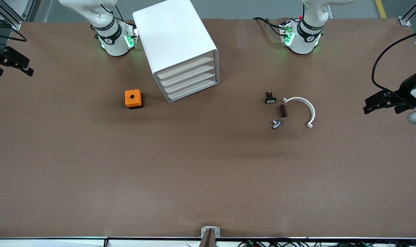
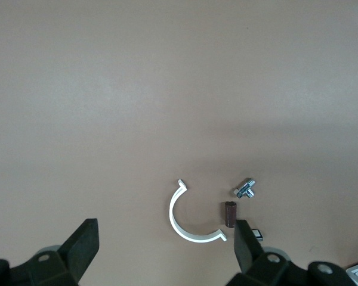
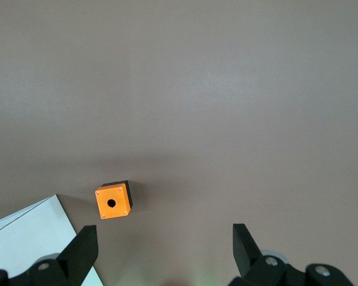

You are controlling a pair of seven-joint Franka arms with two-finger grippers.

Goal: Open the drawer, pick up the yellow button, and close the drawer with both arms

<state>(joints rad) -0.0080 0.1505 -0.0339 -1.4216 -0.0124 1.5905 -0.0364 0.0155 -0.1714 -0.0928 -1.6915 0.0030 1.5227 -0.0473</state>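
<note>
Brown paper covers the whole table [image 1: 208, 178]. One white plastic cabinet with four drawers [image 1: 180, 48] stands on it between the two arm bases, and all four drawers are shut. The little button with the orange cap does not show anywhere, so I cannot tell where it is.

One orange cube with a round hole on top [image 1: 133, 98] sits near the cabinet, toward the right arm's end of the table. Four small things lie close together toward the left arm's end: one white curved plastic clip [image 1: 305, 109], one small brown block [image 1: 282, 110], one shiny metal bolt [image 1: 276, 124], and one small black part with a white face [image 1: 270, 97].

There are two arms, and both wait at the table's ends. The left gripper [image 2: 164, 247] hangs over the table near the clip, wide open and holding nothing. The right gripper [image 3: 164, 247] hangs near the orange cube, wide open and holding nothing too.

No writing can be read anywhere.
</note>
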